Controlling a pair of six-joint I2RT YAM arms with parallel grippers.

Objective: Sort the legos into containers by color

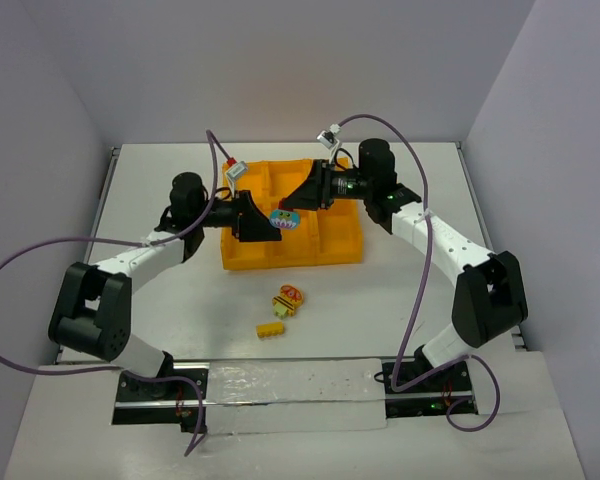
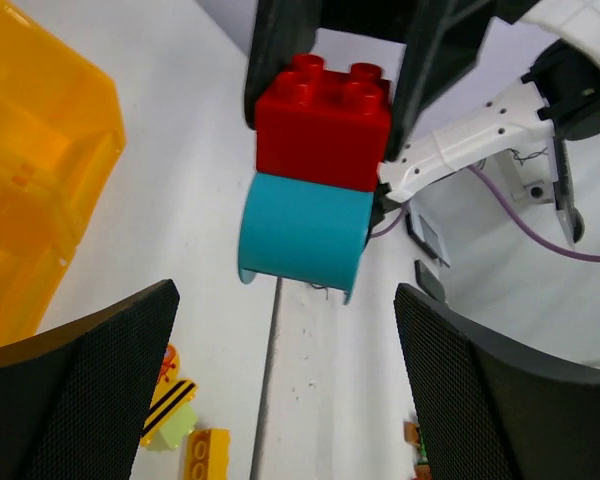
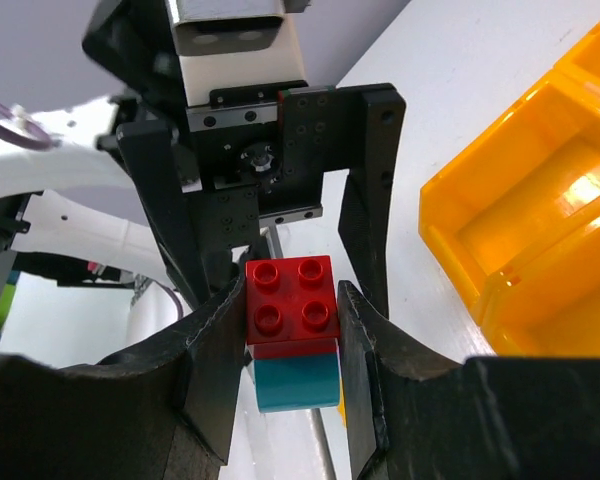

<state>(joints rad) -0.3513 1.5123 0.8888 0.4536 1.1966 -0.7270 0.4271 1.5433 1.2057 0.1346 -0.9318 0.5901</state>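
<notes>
The right gripper [image 3: 292, 350] clamps the red-on-teal lego cluster [image 3: 290, 305] between its fingers, while the left gripper [image 2: 285, 350], facing it, stands wide open and clear of it.

White, black-jointed arms [image 1: 140, 258], purple cables [image 1: 417, 300]

One red-and-teal stack [image 2: 315, 180], one mixed-color cluster [image 1: 288, 300], one yellow brick [image 1: 271, 328], one orange tray [image 1: 280, 262] and two arms [image 1: 140, 258] [image 1: 435, 235] are showing.

Glossy plastic red brick [image 3: 291, 312], translucent shiny orange tray [image 3: 456, 222], matt white table [image 1: 410, 300].
</notes>
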